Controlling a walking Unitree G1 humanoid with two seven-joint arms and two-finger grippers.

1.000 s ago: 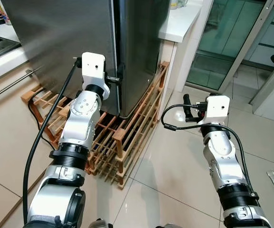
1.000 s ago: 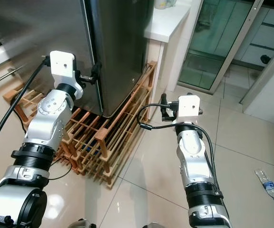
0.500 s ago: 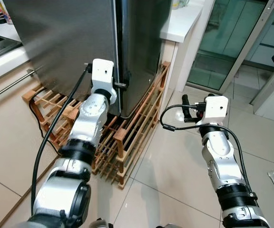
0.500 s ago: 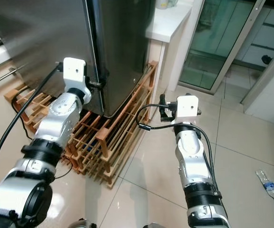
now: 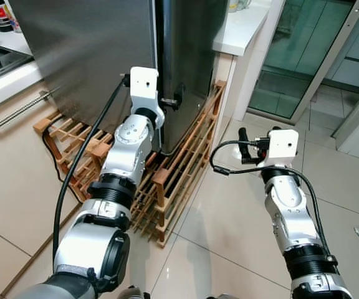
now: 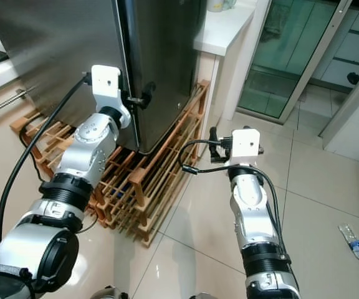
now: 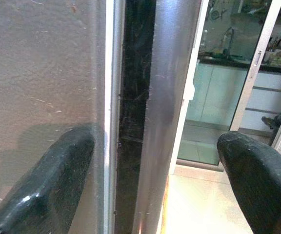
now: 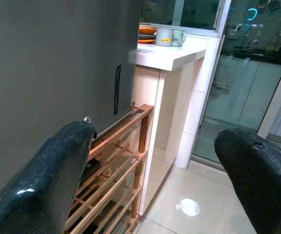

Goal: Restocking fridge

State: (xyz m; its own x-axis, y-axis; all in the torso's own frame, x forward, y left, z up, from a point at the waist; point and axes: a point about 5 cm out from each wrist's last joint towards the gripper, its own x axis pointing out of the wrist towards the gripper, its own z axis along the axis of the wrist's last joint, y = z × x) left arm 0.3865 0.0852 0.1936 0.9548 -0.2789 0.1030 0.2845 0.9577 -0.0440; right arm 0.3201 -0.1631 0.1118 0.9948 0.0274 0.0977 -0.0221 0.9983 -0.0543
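— Two grippers, head view? Where's the fridge (image 5: 92, 56)?
— Upper left. Left gripper (image 5: 178, 101) at its corner edge, jaws released; right gripper (image 5: 242, 147) mid-frame, jaws spread.
— Wrist views?
— Left: door seam between fingers (image 7: 48, 185). Right: mug (image 8: 166, 36) on white counter (image 8: 172, 56), wooden rack (image 8: 126, 161) below.

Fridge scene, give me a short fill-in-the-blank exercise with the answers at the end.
1. The left gripper is at the fridge door's edge with its fingers ____.
2. The fridge stands on a low ____ rack.
3. The right gripper is held over the tiled ____.
4. A plastic ____ lies on the tiles to the robot's right.

Missing words: open; wooden; floor; bottle
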